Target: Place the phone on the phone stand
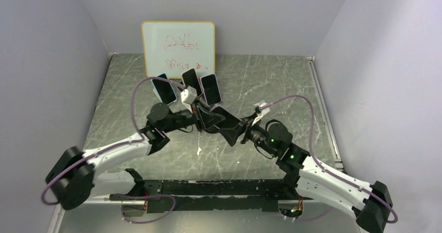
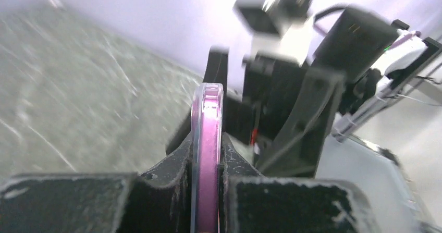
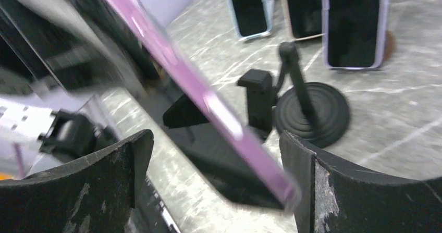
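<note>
Grey veined stone covered the bench (image 1: 271,82) where two robot arms met mid-task, with a scribbled whiteboard (image 1: 178,46) propped against the back wall. Three other handsets (image 1: 192,82) stood upright in a row just in front of the board, taking no part in the job.

Near the middle of the bench, the black phone stand (image 3: 318,115) sat empty on its round ribbed base, with its stalk and cradle carrying nothing. The phone (image 2: 207,118), in a purple case, was held off the bench in front of the stand, tilted and seen edge-on by both wrist cameras.

The left claw (image 2: 206,170) was clamped on the phone's lower part, with a pad pressed to each face. The right claw (image 3: 219,181) had its fingers spread wide. The phone's edge passed between them, and no contact showed.

Judged from this, the pick-up was done and the carry looked well advanced, while the placing itself had not yet begun. What remained was to line the phone up with the cradle, seat it there and let go.
</note>
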{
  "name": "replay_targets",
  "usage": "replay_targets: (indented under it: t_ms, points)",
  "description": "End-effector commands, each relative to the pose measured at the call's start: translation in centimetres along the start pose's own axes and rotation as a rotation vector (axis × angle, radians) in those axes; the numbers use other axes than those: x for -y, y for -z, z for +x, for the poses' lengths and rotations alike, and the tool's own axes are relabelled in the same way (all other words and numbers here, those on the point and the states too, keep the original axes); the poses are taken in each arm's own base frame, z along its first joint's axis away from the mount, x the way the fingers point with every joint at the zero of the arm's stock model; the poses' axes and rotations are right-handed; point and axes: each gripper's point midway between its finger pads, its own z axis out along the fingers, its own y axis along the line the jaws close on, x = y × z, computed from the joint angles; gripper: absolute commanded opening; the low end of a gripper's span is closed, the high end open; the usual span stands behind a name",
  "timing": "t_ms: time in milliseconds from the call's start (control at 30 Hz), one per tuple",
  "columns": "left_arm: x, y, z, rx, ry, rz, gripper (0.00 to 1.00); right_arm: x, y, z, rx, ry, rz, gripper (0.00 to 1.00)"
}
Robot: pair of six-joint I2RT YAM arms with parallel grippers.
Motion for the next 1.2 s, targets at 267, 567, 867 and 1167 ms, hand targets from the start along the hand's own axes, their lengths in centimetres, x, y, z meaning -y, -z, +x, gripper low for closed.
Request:
replay_targets:
  t_ms: [267,567,867,1167]
  points:
    - [0.2,2.3,-6.7,0.137,-0.238,-0.084,0.05,-8.0,-0.5,-4.6,0.125,0.149,-0.549,0.96]
    - [0.5,5.1,-10.2,0.211,-0.185,-0.013,0.05,-8.5,-0.5,-5.7,0.144,0.195,-0.740,0.87]
    - [1.4,6.2,-10.5,0.249,-0.109,0.081,0.05,-7.3,-1.4,-7.5,0.228,0.250,-0.659,0.84]
    - [1.9,6.5,-12.0,0.254,-0.145,0.064,0.05,-3.5,-4.2,-7.4,0.200,0.285,-0.441,0.88]
